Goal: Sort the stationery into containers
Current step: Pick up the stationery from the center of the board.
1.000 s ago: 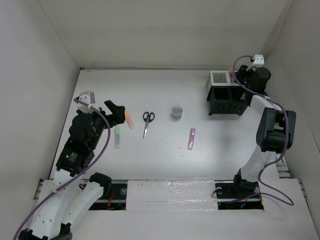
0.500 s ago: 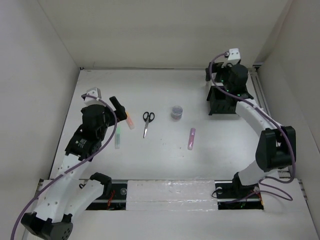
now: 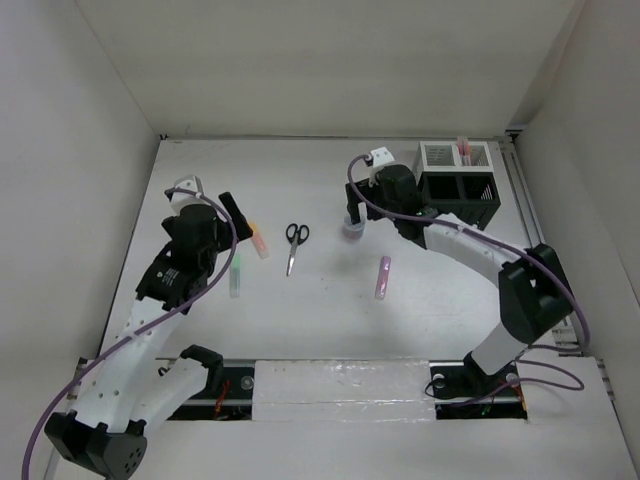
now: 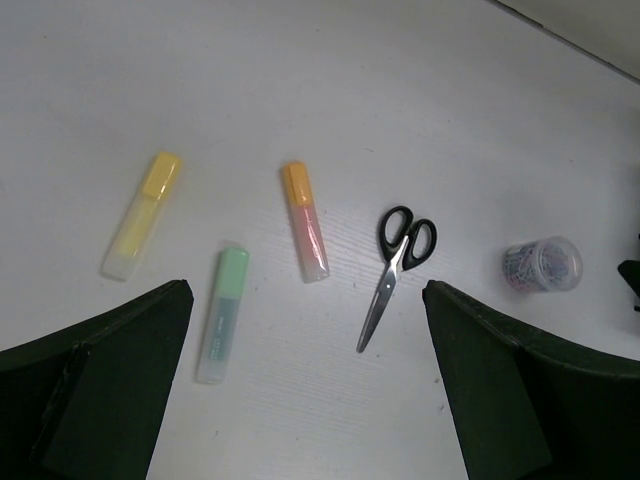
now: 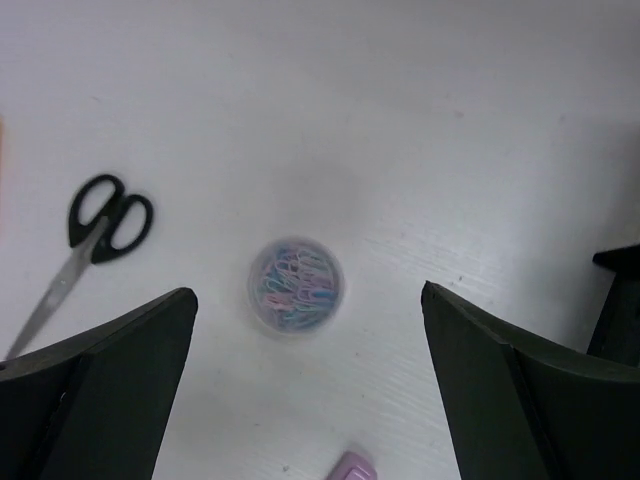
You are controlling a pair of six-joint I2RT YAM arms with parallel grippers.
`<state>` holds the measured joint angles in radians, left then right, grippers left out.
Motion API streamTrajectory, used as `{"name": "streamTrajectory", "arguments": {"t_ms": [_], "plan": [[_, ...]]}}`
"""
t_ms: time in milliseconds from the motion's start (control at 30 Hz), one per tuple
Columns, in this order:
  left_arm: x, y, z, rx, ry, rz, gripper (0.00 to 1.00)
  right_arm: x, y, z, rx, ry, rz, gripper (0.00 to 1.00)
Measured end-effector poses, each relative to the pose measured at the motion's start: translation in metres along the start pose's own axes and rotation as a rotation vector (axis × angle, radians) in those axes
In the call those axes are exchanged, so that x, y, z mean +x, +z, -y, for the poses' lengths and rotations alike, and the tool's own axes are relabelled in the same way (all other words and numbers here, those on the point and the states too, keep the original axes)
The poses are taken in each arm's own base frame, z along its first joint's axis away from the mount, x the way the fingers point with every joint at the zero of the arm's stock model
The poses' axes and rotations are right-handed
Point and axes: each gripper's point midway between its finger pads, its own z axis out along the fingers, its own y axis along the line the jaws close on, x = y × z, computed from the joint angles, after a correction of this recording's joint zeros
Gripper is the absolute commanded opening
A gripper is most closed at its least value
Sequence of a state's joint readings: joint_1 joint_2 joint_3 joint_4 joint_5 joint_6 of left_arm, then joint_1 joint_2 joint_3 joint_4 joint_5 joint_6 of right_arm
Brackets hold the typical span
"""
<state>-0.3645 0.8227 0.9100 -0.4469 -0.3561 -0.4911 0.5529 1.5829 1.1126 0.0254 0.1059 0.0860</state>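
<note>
Lining up the next pickups
Right gripper [image 5: 307,290] spread empty over clip tub [image 5: 296,284] beside scissors [image 4: 398,262]; left gripper [image 4: 306,287] likewise above highlighters [image 4: 222,313].

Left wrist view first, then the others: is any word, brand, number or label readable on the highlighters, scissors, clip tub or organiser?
No text can be read in any view.
The yellow highlighter, green highlighter and orange-capped highlighter: barrels show no legible print.
The scissors: no marking visible.
The tub of paper clips: no label seen.
The purple highlighter and black mesh organiser, top view: too small to tell.
</note>
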Motion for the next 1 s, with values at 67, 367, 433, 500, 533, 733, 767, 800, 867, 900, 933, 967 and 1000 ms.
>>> {"name": "streamTrajectory", "arguments": {"t_ms": [67,367,433,500,533,733,767,800,867,900,933,967,1000], "plan": [[0.001,0.001,-0.001,-0.011,0.001,-0.003,1.0,0.022,0.012,0.001,0.022,0.001,-0.09,1.0],[0.003,0.002,-0.005,-0.029,0.001,-0.009,1.0,0.079,0.035,-0.014,0.066,-0.05,-0.304,0.99],[0.003,0.002,-0.004,-0.028,0.001,-0.009,1.0,0.083,0.038,-0.021,0.055,-0.059,-0.317,0.97],[0.003,0.002,-0.005,-0.029,0.001,-0.009,1.0,0.085,0.044,-0.024,0.051,-0.062,-0.325,0.96],[0.003,0.002,-0.005,-0.029,0.001,-0.009,1.0,0.086,0.046,-0.024,0.052,-0.062,-0.328,0.96],[0.002,0.002,-0.005,-0.028,0.0,-0.007,1.0,0.101,0.054,-0.021,0.063,-0.06,-0.362,0.95],[0.002,0.002,-0.005,-0.027,0.001,-0.007,1.0,0.102,0.055,-0.02,0.066,-0.058,-0.365,0.93],[0.002,0.001,-0.005,-0.027,0.0,-0.007,1.0,0.104,0.057,-0.02,0.067,-0.06,-0.369,0.91],[0.002,0.001,-0.005,-0.027,0.0,-0.006,1.0,0.104,0.058,-0.02,0.067,-0.06,-0.37,0.85],[0.002,0.001,-0.005,-0.026,0.0,-0.005,1.0,0.103,0.059,-0.02,0.067,-0.059,-0.367,0.82],[0.002,0.001,-0.005,-0.026,0.0,-0.005,1.0,0.102,0.059,-0.02,0.067,-0.059,-0.364,0.82],[0.002,0.001,-0.004,-0.026,-0.001,-0.005,1.0,0.1,0.059,-0.02,0.067,-0.057,-0.36,0.79],[0.002,0.001,-0.004,-0.026,-0.001,-0.004,1.0,0.097,0.06,-0.021,0.066,-0.057,-0.354,0.77]]}}
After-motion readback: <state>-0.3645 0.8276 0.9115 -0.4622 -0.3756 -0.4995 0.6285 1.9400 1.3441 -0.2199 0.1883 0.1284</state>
